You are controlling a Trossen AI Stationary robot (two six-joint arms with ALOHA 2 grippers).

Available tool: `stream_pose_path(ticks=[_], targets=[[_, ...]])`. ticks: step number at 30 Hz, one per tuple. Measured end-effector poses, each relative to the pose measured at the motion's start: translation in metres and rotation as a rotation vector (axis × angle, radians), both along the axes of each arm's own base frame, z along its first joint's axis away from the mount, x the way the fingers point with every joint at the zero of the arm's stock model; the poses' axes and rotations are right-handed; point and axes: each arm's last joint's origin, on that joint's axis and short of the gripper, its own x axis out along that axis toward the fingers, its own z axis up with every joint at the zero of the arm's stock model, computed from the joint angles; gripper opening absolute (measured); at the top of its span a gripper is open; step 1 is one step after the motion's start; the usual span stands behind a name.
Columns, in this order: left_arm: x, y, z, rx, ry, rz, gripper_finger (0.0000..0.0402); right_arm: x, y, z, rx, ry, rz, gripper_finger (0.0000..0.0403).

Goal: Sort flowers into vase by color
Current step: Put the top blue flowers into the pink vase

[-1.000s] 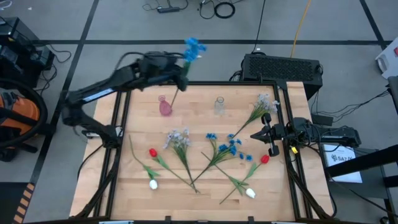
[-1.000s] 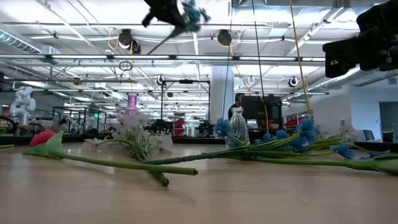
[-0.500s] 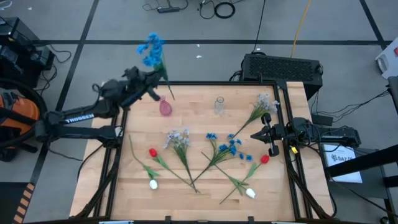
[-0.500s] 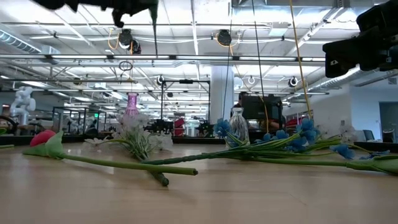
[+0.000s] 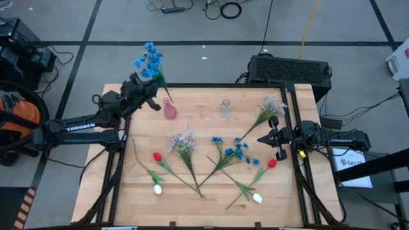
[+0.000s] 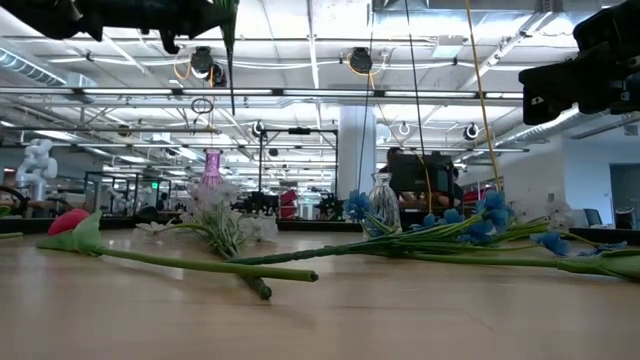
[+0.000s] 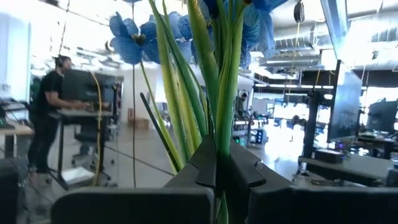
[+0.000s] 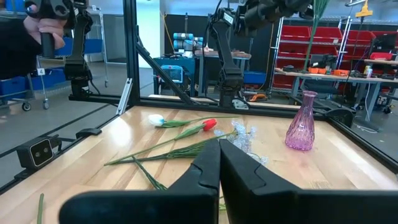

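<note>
My left gripper (image 5: 152, 94) is shut on a bright blue flower cluster (image 5: 148, 59) at the table's far left, beside the pink vase (image 5: 169, 111). In the low view its green stem (image 6: 232, 60) hangs high above the pink vase (image 6: 211, 170). My right gripper (image 5: 271, 138) waits shut and empty at the table's right edge. A clear vase (image 5: 225, 108) stands at the far middle. Lying flat on the table are lavender-white sprays (image 5: 184, 143), another blue cluster (image 5: 234, 151), red tulips (image 5: 157, 156) and white tulips (image 5: 157, 189). My left gripper pinches the blue cluster's bundled green stems (image 7: 217, 127) between its two fingers (image 7: 242, 171), below the blossoms. The fingers come about level from the table's left, lying across the stems. The flower is lifted clear and near upright, blossoms above the fingers, with its stem end (image 5: 167, 98) hanging by the pink vase.
A second lavender-white spray (image 5: 271, 106) lies near the far right corner, and a red tulip (image 5: 271, 163) and a white tulip (image 5: 257, 198) lie by the right gripper. A black frame rail (image 5: 121, 140) borders the table. Bare wood shows along the near edge.
My left gripper has carried the blue cluster from beyond the table's far edge toward the left and slightly nearer, staying shut. The flower has swung from slanting to near upright, and its stem end has come down closer to the pink vase.
</note>
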Motion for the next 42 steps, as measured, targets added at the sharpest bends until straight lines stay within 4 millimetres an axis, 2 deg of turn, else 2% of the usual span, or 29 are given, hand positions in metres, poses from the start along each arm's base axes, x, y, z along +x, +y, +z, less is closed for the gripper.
stream_pose_path(ticks=[12,23,38,42], targets=[[-0.005,0.009,-0.011,-0.003,0.075,0.017,0.0009,0.0,0.0,0.0,0.0,0.0,0.0,0.0],[-0.014,0.025,-0.012,0.016,0.1,0.044,0.0009,0.0,0.0,0.0,0.0,0.0,0.0,0.0],[-0.018,0.036,-0.024,-0.055,0.198,0.022,0.0009,0.0,0.0,0.0,0.0,0.0,0.0,0.0],[-0.02,0.038,-0.038,-0.055,0.165,0.012,0.0009,0.0,0.0,0.0,0.0,0.0,0.0,0.0]])
